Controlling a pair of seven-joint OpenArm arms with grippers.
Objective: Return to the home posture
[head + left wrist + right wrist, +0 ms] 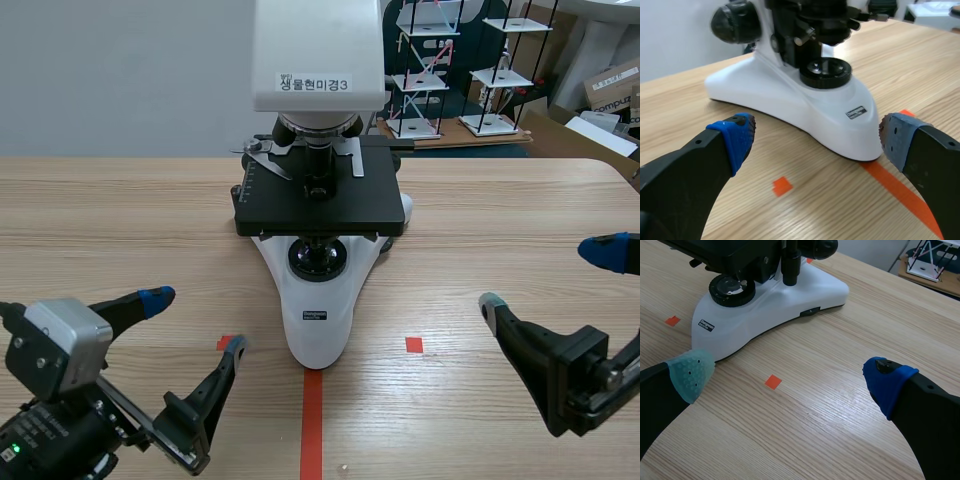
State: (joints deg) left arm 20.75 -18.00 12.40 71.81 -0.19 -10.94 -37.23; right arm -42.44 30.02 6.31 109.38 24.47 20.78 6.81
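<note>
A white and black microscope (pixel 318 190) stands at the middle of the wooden table, its base (pixel 790 107) ahead of my left gripper and its base (pixel 770 305) ahead and to the side of my right gripper. My left gripper (pixel 190 325) sits low at the near left, open, with nothing between its fingers. My right gripper (pixel 550 275) sits low at the near right, also open and holding nothing. Both grippers are apart from the microscope.
A shelf with wire-frame models (pixel 470 75) and cardboard boxes (pixel 610 95) stand behind the table's far right. Bare wood (pixel 500 220) spreads on both sides of the microscope.
</note>
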